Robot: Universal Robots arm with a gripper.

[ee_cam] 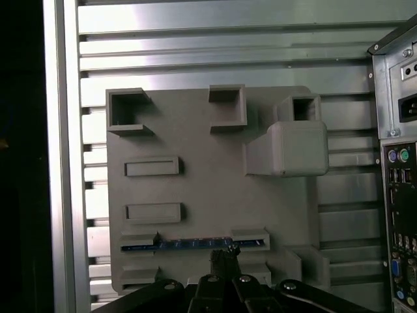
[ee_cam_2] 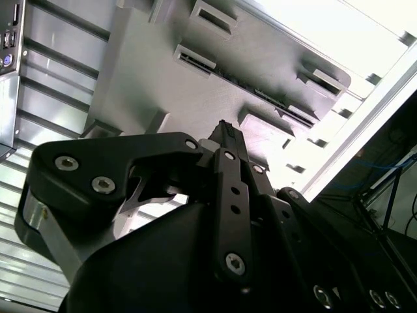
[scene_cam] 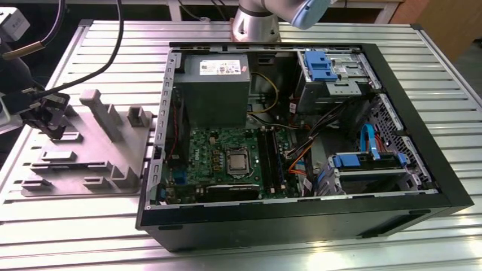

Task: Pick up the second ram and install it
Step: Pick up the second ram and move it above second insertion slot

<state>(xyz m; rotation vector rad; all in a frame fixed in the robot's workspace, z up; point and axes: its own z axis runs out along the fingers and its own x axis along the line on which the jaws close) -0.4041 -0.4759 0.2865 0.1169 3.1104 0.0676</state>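
Note:
The second ram (ee_cam: 195, 244) is a thin dark stick with a bluish edge. It stands on edge in a long slot of the grey holder tray (ee_cam: 195, 137), near that tray's outer side. In both wrist views my gripper (ee_cam: 225, 256) (ee_cam_2: 225, 130) hovers just above the tray close to that slot, fingers together and holding nothing. In the exterior view the gripper (scene_cam: 56, 134) hangs over the tray (scene_cam: 113, 169) at the exterior view's left. The open computer case (scene_cam: 301, 141) lies beside the tray, its green motherboard (scene_cam: 226, 158) facing up.
The tray carries tall grey posts (scene_cam: 101, 113) and a blocky holder (ee_cam: 287, 147). Black cables (scene_cam: 113, 39) hang above the ribbed metal table (scene_cam: 75, 226). The case's rear ports (ee_cam: 401, 195) sit close to the tray's edge. The arm's base (scene_cam: 256, 22) stands behind the case.

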